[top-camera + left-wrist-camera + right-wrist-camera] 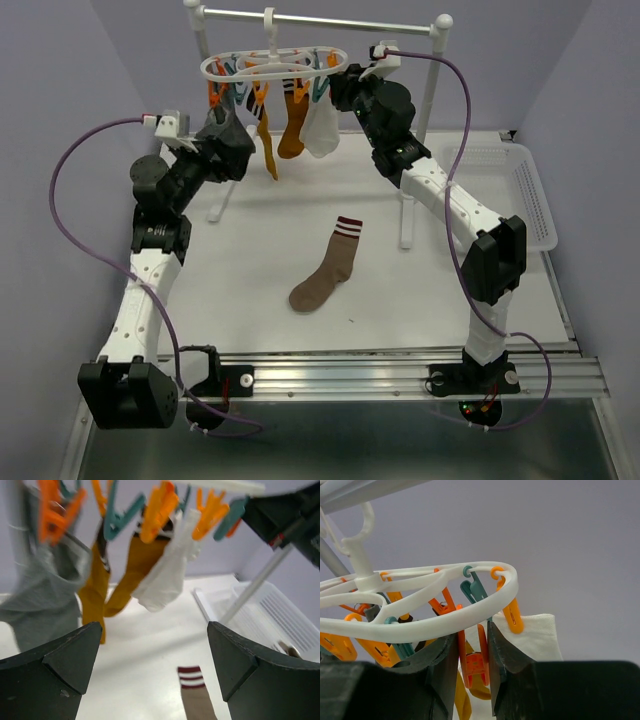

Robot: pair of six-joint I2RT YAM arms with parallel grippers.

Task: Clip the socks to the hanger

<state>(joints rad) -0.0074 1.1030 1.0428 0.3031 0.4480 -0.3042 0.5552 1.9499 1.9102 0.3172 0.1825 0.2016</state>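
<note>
The white oval hanger (275, 62) hangs from the rail with orange and teal clips. Clipped to it are two mustard socks (290, 128), a white sock (322, 130) and a grey sock (45, 595). A brown sock with striped cuff (325, 268) lies flat mid-table. My left gripper (228, 140) is open and empty, just below the hanger's left end, next to the grey sock; its view (154, 645) shows the brown sock on the table between the fingers. My right gripper (342, 88) is at the hanger's right end, shut on an orange clip (475, 660) under the ring (435, 615), beside the white sock (540, 635).
The metal rail stand (320, 20) with white ball-topped posts holds the hanger at the back. A white perforated basket (520, 190) sits at the right edge; it also shows in the left wrist view (280, 615).
</note>
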